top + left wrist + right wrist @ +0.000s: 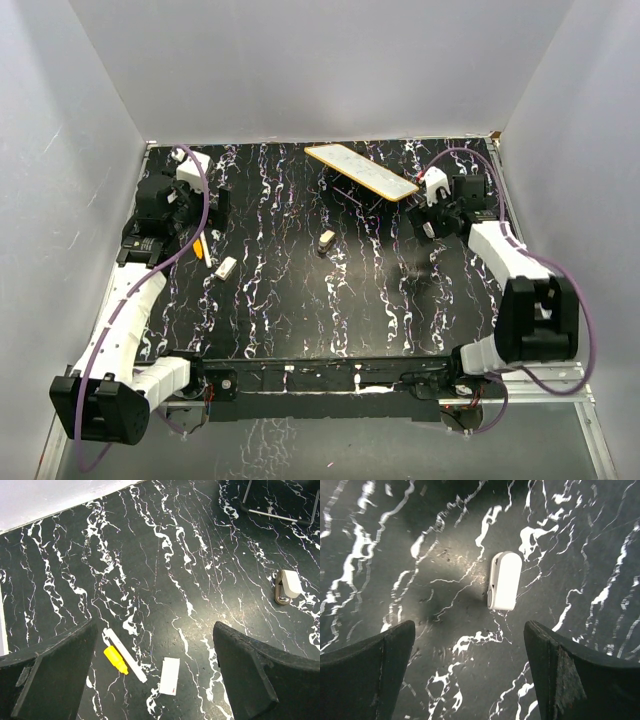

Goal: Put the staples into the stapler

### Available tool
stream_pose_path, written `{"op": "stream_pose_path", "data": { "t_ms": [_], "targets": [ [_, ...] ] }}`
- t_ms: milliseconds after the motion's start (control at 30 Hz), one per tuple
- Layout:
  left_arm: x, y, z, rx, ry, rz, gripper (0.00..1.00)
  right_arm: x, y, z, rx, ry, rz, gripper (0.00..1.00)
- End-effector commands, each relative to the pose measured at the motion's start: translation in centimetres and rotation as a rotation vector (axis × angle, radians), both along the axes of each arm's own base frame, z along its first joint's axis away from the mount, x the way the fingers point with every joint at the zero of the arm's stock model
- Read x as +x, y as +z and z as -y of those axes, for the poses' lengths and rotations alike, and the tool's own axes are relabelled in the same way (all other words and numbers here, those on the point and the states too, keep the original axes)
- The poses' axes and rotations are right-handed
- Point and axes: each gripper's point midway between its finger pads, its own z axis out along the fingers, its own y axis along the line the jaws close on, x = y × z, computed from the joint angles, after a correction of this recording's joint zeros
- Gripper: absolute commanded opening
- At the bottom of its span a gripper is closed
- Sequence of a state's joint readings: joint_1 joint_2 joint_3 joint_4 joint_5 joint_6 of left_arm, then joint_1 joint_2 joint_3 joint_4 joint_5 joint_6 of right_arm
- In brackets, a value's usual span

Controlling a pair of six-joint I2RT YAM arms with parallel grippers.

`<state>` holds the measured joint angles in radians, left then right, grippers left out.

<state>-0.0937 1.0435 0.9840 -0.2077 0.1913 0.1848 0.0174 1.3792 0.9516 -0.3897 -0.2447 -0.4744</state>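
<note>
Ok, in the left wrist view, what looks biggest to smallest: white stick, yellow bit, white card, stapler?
Biggest: thin white stick.
Then flat white card and small whitish stapler: too alike, stapler lies farther.
Smallest: stubby yellow piece.

a robotics lab test cell: plain white panel walls [300, 70] box in a black marble-patterned table [300, 310] on three sides, and two white robot arms [130, 320] stand bolted side by side at its near edge on a metal frame [572, 383], trailing purple cables [206, 190]
</note>
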Motion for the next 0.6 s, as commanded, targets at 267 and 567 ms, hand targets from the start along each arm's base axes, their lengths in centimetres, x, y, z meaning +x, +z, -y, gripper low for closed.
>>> {"op": "stream_pose_path", "data": {
  "t_ms": [267,567],
  "targets": [
    [0.5,0.3,0.7,-0.011,-0.055,0.024,0.97,7.1,-4.4,2.2,0.018,-0.005,-0.030,0.73],
    [0.6,0.1,0.9,-0.017,-0.063,0.016,0.97,8.1,-5.7,2.4,0.002,0.010,-0.064,0.51]
  ]
}}
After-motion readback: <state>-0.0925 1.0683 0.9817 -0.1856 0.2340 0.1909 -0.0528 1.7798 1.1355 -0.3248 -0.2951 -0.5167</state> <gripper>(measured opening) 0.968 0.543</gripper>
